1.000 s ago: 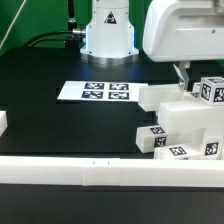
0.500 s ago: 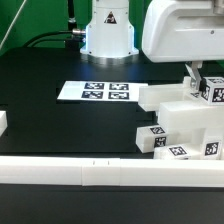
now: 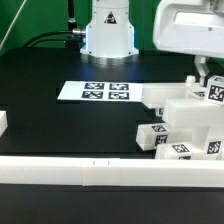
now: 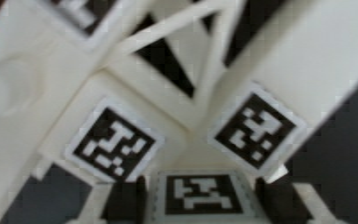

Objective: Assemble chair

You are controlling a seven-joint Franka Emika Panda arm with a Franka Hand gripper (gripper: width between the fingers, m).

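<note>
The chair pieces (image 3: pixel 182 122) lie clustered on the black tabletop (image 3: pixel 60 130), to the exterior view's right of the marker board (image 3: pixel 95 91), the nearest block just beside its end. The gripper (image 3: pixel 203 72) hangs low over the side of the cluster farthest from the marker board. Its jaws are pinching, most likely on a piece. The pieces look like stiff, light, smooth plastic, likely slippery. A squeeze across two flat parallel faces of a narrow bar, near its middle, should hold best.
</note>
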